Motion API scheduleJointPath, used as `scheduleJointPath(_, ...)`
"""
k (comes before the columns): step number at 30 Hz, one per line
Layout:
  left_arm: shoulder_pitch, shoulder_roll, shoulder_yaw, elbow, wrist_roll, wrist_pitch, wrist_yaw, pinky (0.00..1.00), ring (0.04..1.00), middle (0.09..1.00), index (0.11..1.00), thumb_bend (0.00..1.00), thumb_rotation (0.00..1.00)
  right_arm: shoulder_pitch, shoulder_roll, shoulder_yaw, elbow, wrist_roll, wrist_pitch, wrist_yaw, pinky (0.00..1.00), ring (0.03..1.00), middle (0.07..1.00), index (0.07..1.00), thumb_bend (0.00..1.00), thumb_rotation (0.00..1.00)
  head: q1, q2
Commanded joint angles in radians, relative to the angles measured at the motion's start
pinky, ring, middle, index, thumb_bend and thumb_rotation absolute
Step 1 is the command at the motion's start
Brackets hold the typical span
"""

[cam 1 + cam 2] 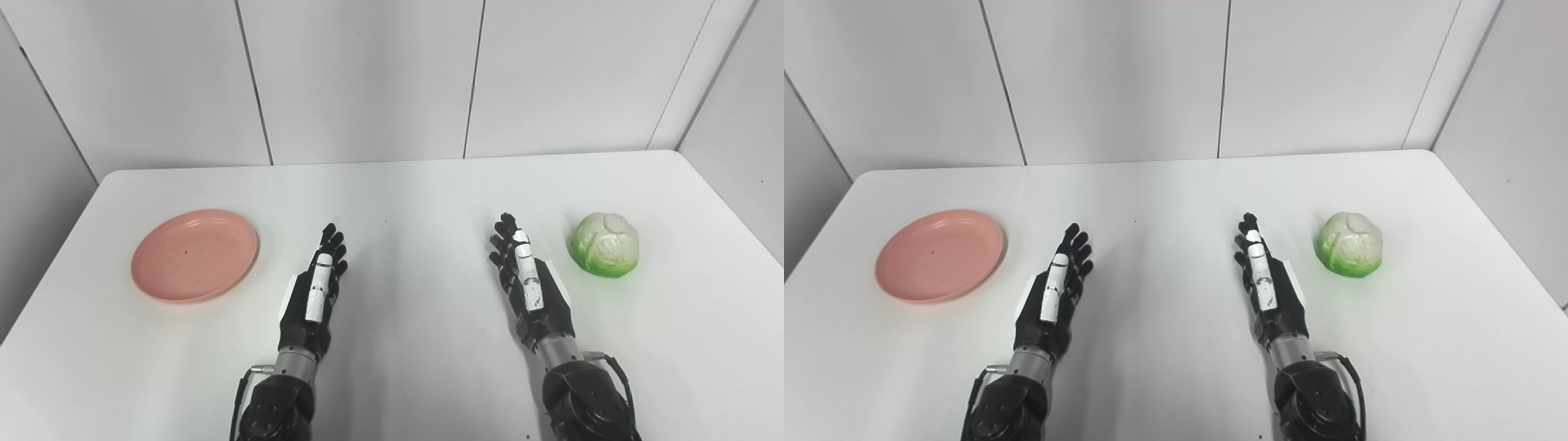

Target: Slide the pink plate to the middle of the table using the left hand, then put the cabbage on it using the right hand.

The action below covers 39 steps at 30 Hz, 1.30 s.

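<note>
So I'm sitting at the very start of this one, nothing touched yet. My left hand point(317, 288) is flat-ish over the desk point(404, 202) with its fingers stretched out and apart, holding nothing, and the pink plate point(195, 255) sits just off to its left and a bit forward, near but not touching. The right hand point(528, 283) is the same deal, fingers extended and empty, with the cabbage point(605, 244) near its right side and slightly ahead. First job is the plate slide, so I'd bring the left hand out around the plate's far left side and push it inward toward the gap between my two hands, keeping the fingers low against the rim so they catch the edge instead of riding up over it. It's a shallow, light-looking plate, so I reckon a slow steady push beats a shove, or it'll spin or skate past centre. The right hand should just wait. As for writing or logos: I can't see any on the plate, cabbage or desk; there are a couple of tiny dark specks on the plate, probably dirt, but too small to tell.
</note>
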Motion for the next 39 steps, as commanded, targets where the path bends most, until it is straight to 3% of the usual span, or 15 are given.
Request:
scheduleJointPath(1,-0.001,-0.006,0.005,-0.021,-0.002,-0.022,-0.003,1.0,1.0,1.0,1.0,0.53,1.0,-0.027,0.007,-0.005,-0.029,0.008,0.002,0.003,1.0,1.0,1.0,1.0,0.56,0.99,-0.002,0.0)
scheduleJointPath(33,0.005,-0.006,0.003,-0.034,0.003,-0.022,0.004,1.0,1.0,1.0,1.0,0.52,1.0,-0.017,-0.001,-0.007,-0.032,0.005,-0.004,0.013,1.0,1.0,1.0,1.0,0.55,0.96,0.01,-0.017)
scheduleJointPath(35,0.007,-0.011,0.005,-0.03,-0.005,-0.019,0.004,1.0,1.0,1.0,1.0,0.52,1.0,-0.014,-0.002,-0.011,-0.027,0.018,-0.009,0.02,1.0,1.0,1.0,1.0,0.56,0.96,0.037,-0.032)
scheduleJointPath(39,-0.006,-0.019,-0.007,-0.001,0.017,-0.058,0.007,1.0,1.0,1.0,1.0,0.51,1.0,0.005,-0.017,-0.019,-0.035,0.029,-0.023,0.036,1.0,1.0,1.0,1.0,0.56,0.98,0.173,-0.079)
